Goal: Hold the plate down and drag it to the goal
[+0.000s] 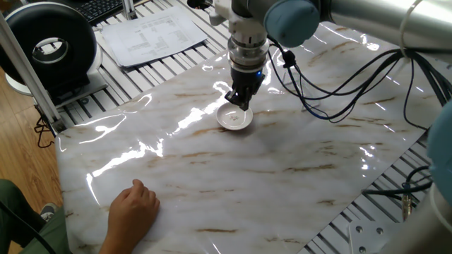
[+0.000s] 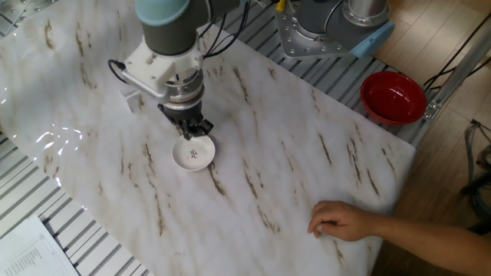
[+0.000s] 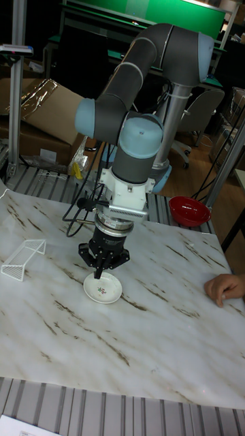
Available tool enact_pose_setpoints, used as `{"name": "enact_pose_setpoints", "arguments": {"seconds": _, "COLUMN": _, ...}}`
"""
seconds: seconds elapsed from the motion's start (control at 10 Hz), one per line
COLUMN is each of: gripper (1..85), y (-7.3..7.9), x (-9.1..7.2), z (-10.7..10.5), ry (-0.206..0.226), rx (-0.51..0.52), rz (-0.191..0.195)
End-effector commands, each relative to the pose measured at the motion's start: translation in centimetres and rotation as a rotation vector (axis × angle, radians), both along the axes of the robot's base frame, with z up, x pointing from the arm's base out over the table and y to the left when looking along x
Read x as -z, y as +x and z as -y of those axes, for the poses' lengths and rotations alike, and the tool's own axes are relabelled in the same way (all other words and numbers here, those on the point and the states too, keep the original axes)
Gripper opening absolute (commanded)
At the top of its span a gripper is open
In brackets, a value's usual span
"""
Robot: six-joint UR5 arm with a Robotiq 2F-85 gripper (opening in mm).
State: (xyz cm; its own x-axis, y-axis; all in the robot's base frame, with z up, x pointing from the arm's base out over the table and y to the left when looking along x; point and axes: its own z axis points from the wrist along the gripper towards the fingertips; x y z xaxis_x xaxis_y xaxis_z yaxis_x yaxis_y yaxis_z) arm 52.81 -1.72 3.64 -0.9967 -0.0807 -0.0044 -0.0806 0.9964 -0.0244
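The plate [image 1: 234, 118] [image 2: 192, 156] [image 3: 103, 289] is a small white dish with a tiny mark in its middle, lying flat on the marble-patterned sheet. My gripper [image 1: 239, 103] [image 2: 192, 133] [image 3: 101, 272] points straight down with its fingers together, tips at the plate's rim on the side toward the robot base. Nothing is held between the fingers. The goal [image 3: 23, 259] [image 2: 131, 100] is a small pale frame standing on the sheet, off to the plate's left in the tall fixed view and partly behind my wrist in the other fixed view.
A person's hand [image 1: 131, 207] [image 2: 342, 221] [image 3: 225, 288] rests on the sheet's edge. A red bowl [image 2: 393, 97] [image 3: 189, 210] sits beside the sheet near the robot base. Papers [image 1: 152, 35] and a black round device [image 1: 48, 44] lie beyond the sheet. Cables [image 1: 339, 85] hang from the arm.
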Motion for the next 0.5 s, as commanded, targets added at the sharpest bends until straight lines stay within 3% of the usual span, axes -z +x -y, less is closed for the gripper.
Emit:
{"name": "enact_pose_setpoints", "arguments": {"seconds": 0.0, "gripper": 1.3, "y": 0.51, "x": 1.54, "z": 0.28, "ry": 0.025, "rx": 0.003, "rz": 0.013}}
{"name": "enact_pose_setpoints", "arguments": {"seconds": 0.4, "gripper": 1.3, "y": 0.19, "x": 2.38, "z": -0.17, "ry": 0.045, "rx": 0.009, "rz": 0.02}}
